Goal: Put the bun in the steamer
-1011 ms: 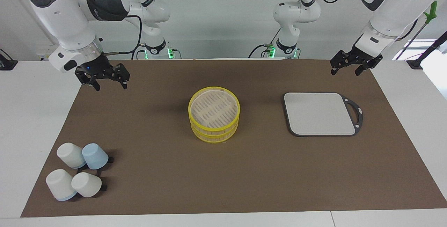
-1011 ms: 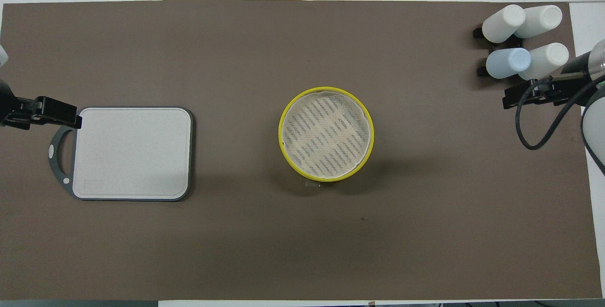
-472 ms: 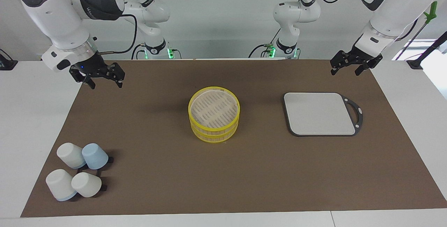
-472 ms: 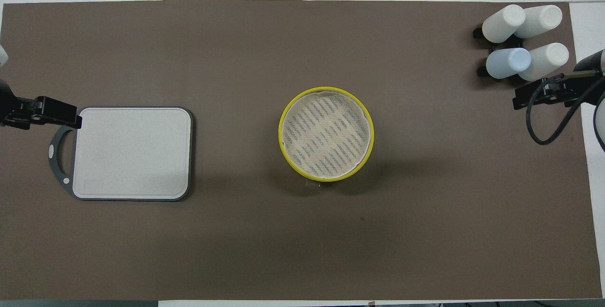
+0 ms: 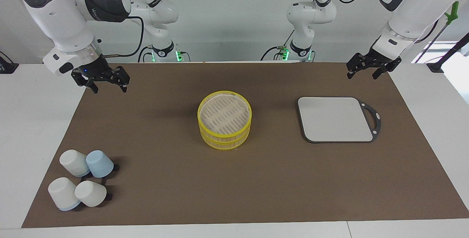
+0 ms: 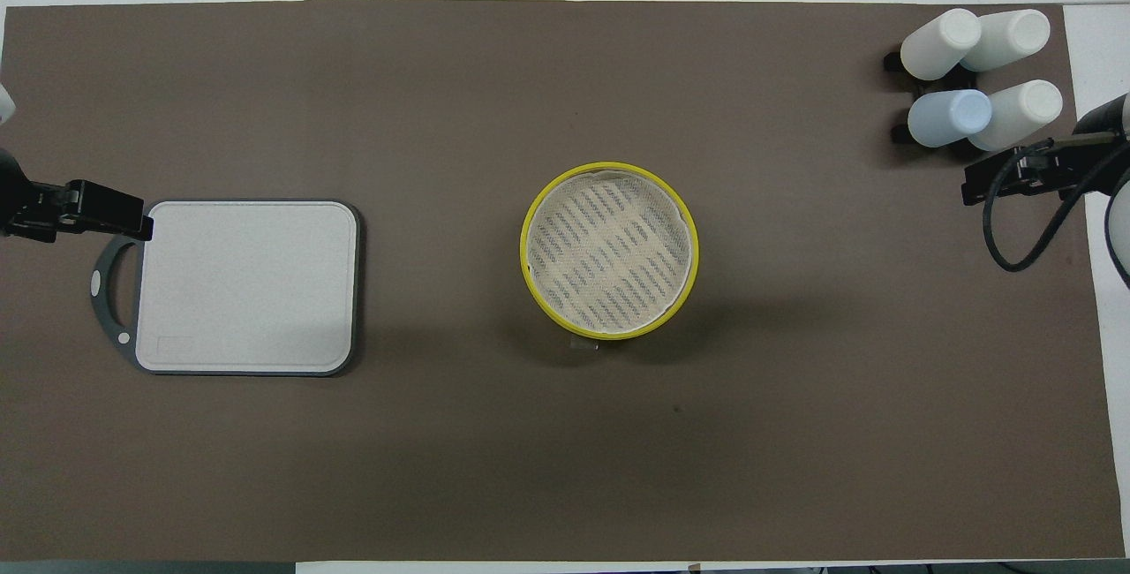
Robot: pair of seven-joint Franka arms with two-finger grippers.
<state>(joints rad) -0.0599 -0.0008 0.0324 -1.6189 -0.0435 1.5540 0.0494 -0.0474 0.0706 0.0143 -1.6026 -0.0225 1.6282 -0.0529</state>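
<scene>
The steamer [image 5: 224,119] stands in the middle of the brown mat, its two yellow-rimmed tiers stacked; its slatted top floor is bare in the overhead view [image 6: 609,249]. No bun shows in either view. My right gripper [image 5: 107,87] hangs open and empty in the air over the mat's corner at the right arm's end; it also shows in the overhead view [image 6: 1006,181]. My left gripper [image 5: 362,74] hangs open and empty over the mat's edge at the left arm's end, beside the board's handle in the overhead view [image 6: 88,212]. Both are well apart from the steamer.
A grey board with a black handle [image 5: 335,119] lies flat toward the left arm's end, also in the overhead view [image 6: 247,287]. Several white and blue cups [image 5: 82,179] sit tipped on a black rack at the right arm's end, farther from the robots [image 6: 971,71].
My right gripper has risen a little and drawn back toward the right arm's end of the table. The left arm waits unmoved. The steamer, board and cups have not moved.
</scene>
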